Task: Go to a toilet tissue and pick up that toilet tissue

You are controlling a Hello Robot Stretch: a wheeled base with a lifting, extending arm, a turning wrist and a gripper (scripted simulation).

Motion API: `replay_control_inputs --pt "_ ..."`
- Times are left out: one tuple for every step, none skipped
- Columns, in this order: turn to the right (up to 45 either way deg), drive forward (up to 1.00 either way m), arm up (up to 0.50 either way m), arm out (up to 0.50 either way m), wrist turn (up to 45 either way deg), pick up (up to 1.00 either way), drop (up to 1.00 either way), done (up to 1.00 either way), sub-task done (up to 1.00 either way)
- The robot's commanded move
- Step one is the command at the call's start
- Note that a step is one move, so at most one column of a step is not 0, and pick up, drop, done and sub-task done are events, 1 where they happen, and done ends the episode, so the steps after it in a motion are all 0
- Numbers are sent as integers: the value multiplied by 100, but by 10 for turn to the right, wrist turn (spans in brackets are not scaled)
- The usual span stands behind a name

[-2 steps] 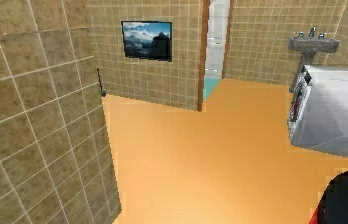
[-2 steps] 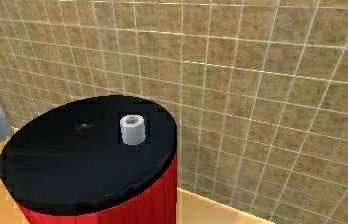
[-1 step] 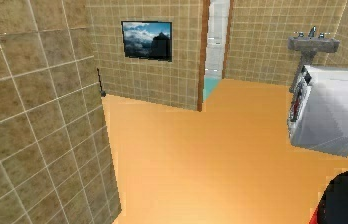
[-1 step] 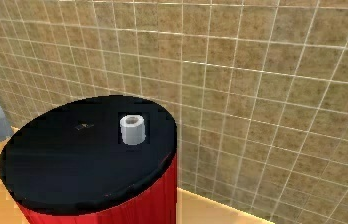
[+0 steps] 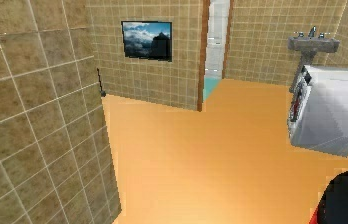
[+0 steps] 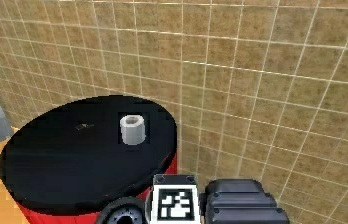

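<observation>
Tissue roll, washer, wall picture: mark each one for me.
Tissue roll (image 6: 132,129), arm side view, on the roll's pale side.
Washer (image 5: 334,112), forward view, on its white side panel.
Wall picture (image 5: 147,41), forward view, at the picture's middle.

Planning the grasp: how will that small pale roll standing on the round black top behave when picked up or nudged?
The roll looks small and hollow, so probably light and a bit squashable. It stands on end on the black top, so it likely won't roll unless knocked over; a nudge might slide it.

Washing machine (image 5: 329,108) stands by sink (image 5: 313,43); picture (image 5: 147,41) on wall.
</observation>
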Motion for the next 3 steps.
replay_control_inputs --pt "0 0 0 50 0 0 0 0 0" --pt "0 0 0 0 450 0 0 0 0" --pt "0 0 0 0 450 0 0 0 0"
